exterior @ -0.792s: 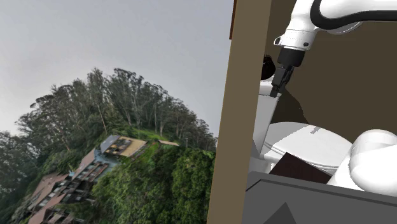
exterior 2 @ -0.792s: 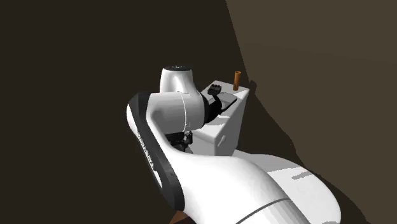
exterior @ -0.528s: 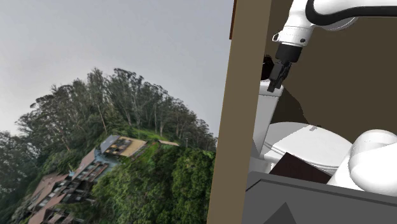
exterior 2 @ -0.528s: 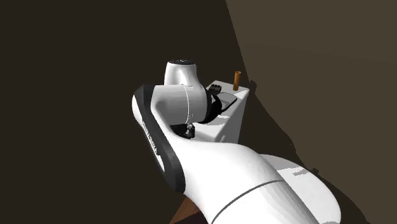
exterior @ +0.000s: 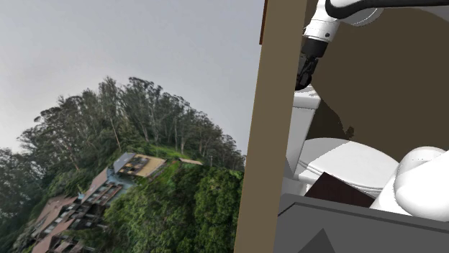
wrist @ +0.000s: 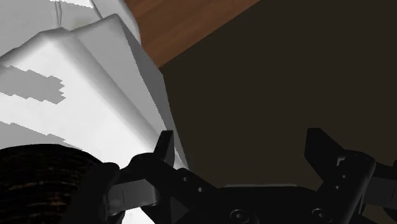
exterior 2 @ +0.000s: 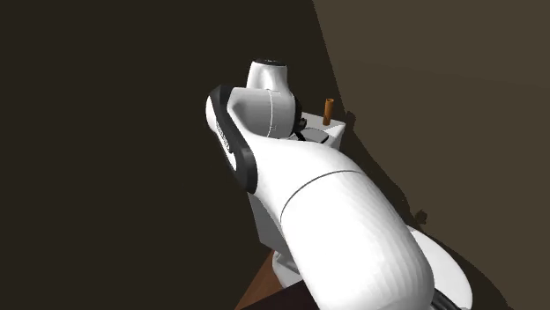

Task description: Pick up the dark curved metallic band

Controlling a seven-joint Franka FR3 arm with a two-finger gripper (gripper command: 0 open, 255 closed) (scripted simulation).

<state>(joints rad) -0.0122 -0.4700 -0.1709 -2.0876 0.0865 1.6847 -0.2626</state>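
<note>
**Band sits beside the open pincer, not inside it**

The dark curved band (wrist: 38, 181) rests on top of the white toilet tank (wrist: 83, 76). Its surface is near-black with faint brownish streaks. It lies just outside one finger (wrist: 163, 147) of the pincer (wrist: 242, 153). The fingers stand apart with nothing between them, so the pincer is released and holds nothing. Through the gap show the dark wall (wrist: 273, 83) and, further off, a strip of wood floor (wrist: 184, 25).

By its look, the band is probably a stiff metal hoop: light, rigid and not fragile. It also looks smooth, so it may slip or swivel if pinched on its rounded outer face. The surer hold would be across the strip itself, with one finger inside the curve and one outside. That calls for a sideways shift to bring the rim into the gap before closing. I cannot tell how much of the arc is free, since it runs off the picture's edge.

A thin brown stick (exterior 2: 328, 110) stands upright at a corner of the tank's top.
</note>
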